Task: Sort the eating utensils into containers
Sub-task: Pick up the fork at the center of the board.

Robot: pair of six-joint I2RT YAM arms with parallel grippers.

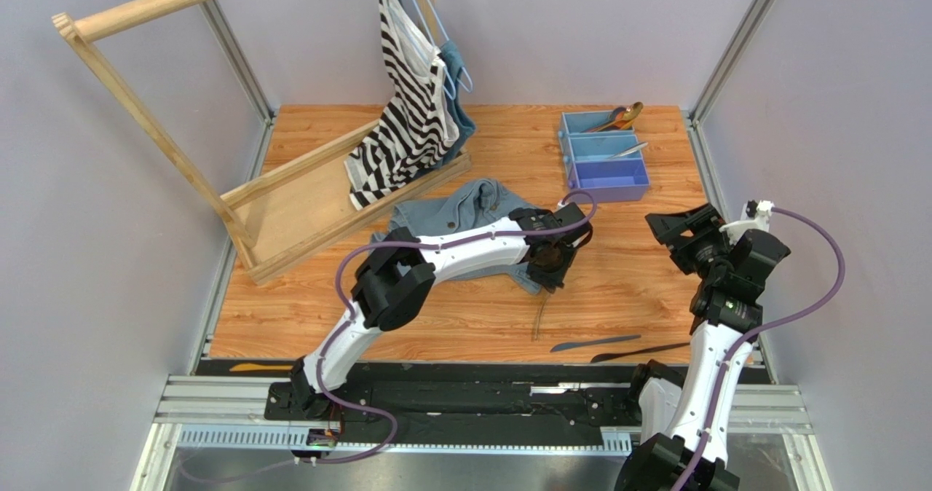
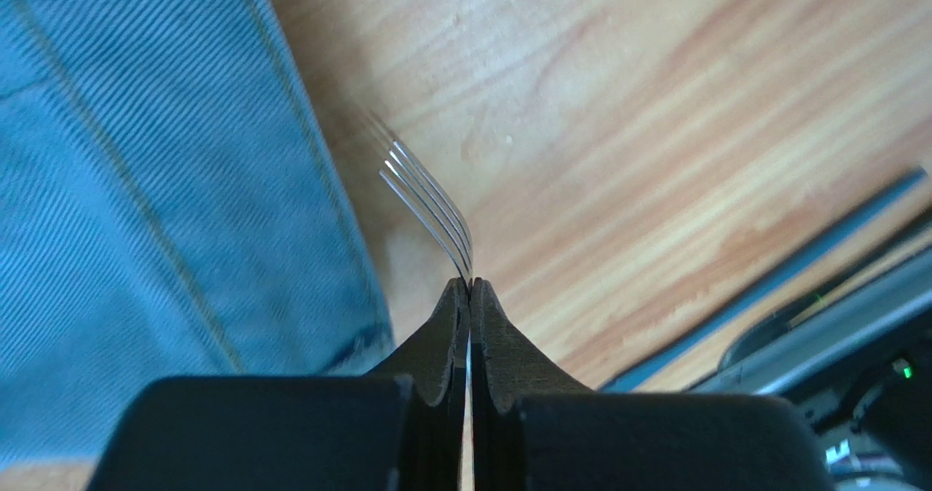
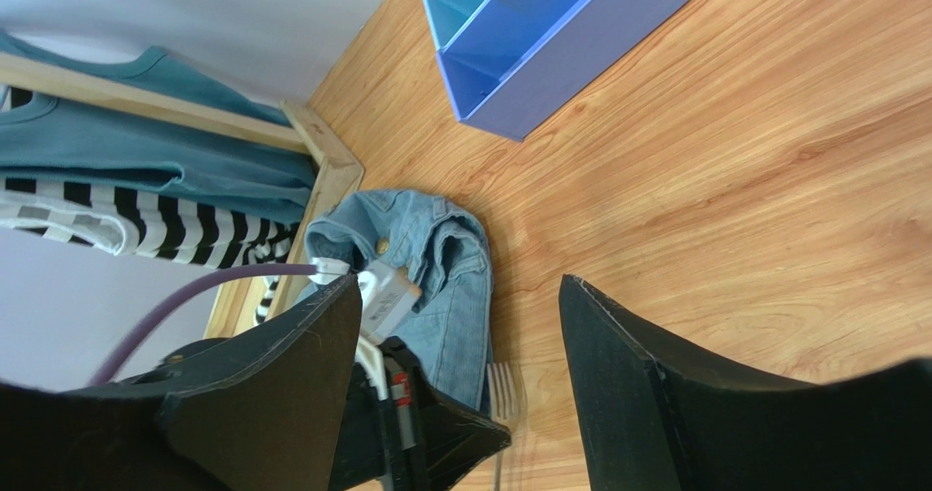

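Observation:
My left gripper (image 1: pixel 550 259) is shut on a silver fork (image 2: pixel 427 201) beside the crumpled denim garment. The tines stick out past the fingertips in the left wrist view, just above the wooden table. The fork's handle (image 1: pixel 539 316) trails toward the near edge. My right gripper (image 1: pixel 678 232) hangs open and empty to the right. Its wrist view looks down on the left gripper (image 3: pixel 459 425) and the fork (image 3: pixel 503 387). The blue three-part tray (image 1: pixel 608 194) stands at the back right. It holds spoons (image 1: pixel 619 117) in the far compartment and a silver piece (image 1: pixel 626 149) in the middle one.
Two dark knives (image 1: pixel 594 344) (image 1: pixel 640 351) lie near the front edge on the right. An orange utensil (image 1: pixel 263 368) lies at the front left. A crumpled denim garment is mid-table. A wooden clothes rack (image 1: pixel 295 201) with a striped top (image 1: pixel 410 87) fills the back left.

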